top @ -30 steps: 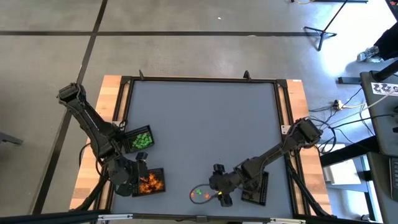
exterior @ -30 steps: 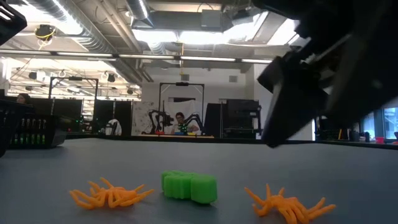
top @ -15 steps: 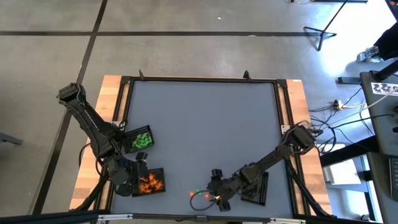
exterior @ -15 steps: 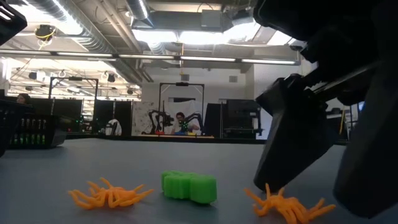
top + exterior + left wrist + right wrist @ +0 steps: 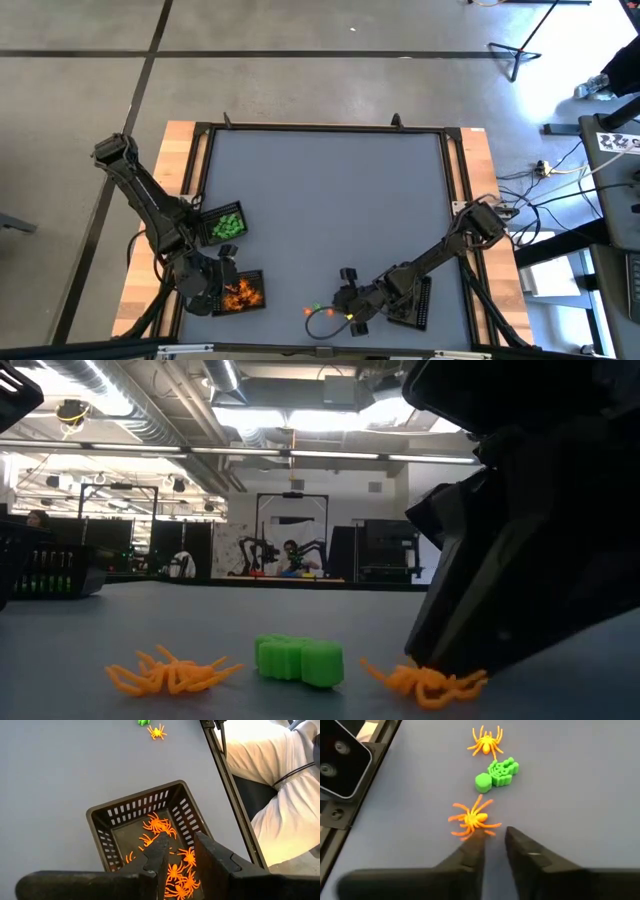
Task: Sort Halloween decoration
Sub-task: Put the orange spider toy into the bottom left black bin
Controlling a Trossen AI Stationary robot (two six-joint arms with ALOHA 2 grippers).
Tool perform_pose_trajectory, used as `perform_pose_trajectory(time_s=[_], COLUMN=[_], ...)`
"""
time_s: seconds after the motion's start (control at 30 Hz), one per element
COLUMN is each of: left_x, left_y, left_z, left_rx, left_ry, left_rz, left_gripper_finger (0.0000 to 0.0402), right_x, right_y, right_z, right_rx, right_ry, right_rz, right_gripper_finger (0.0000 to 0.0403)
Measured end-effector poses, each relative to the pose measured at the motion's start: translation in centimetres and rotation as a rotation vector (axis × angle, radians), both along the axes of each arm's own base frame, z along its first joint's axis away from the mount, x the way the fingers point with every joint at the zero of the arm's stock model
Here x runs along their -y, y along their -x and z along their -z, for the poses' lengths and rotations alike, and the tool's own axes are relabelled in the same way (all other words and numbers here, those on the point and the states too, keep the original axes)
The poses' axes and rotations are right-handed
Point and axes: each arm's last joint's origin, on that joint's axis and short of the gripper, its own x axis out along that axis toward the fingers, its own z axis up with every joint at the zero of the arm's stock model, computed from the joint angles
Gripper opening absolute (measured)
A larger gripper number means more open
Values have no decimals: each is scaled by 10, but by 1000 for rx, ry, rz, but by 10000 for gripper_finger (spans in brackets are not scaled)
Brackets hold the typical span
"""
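Grey and mostly bare, the counter (image 5: 330, 200) sits on a concrete workshop floor, seen from straight above with a dark robot arm at each side. Sorting looks well advanced: near the left arm, one black mesh tray (image 5: 224, 224) holds green trinkets and a second tray (image 5: 150, 835) beside it holds a heap of orange spiders (image 5: 175, 865). A third tray (image 5: 415, 302) lies by the right arm; what it holds cannot be made out. Three pieces remain loose close to the counter's front edge: an orange spider (image 5: 472, 819), a green skeleton-like figure (image 5: 497, 774) just beyond it, and a second orange spider (image 5: 486, 742) past that. The right pincer (image 5: 492, 850) is low over the counter, fingers a narrow gap apart, tips just touching the nearest spider but not gripping it. The left pincer (image 5: 182, 857) hovers over the orange tray, narrowly parted, holding nothing.
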Motion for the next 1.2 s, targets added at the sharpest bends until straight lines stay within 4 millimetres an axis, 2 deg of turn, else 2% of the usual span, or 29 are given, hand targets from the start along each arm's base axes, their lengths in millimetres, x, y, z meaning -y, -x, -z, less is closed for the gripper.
perform_pose_trajectory(time_s=[0.1,0.17,0.47,0.67,0.87,1.0,1.2], left_x=[0,0,0,0,0,0,0], left_y=[0,0,0,0,0,0,0], left_z=[0,0,0,0,0,0,0], left_rx=[0,0,0,1,1,2,2], left_ry=[0,0,0,-1,-1,-1,-1], left_rz=[0,0,0,0,-1,-1,-1], left_gripper_finger=[82,82,82,82,82,82,82], right_x=[0,0,6,11,21,33,47], right_y=[0,0,2,5,-10,-20,-21], right_z=[0,0,-11,-41,-64,-65,-55], right_rx=[5,5,49,130,285,281,131], right_ry=[14,16,95,150,131,80,4], right_rz=[-12,-13,32,75,71,27,9], right_gripper_finger=[30,9,3,1,1,0,10])
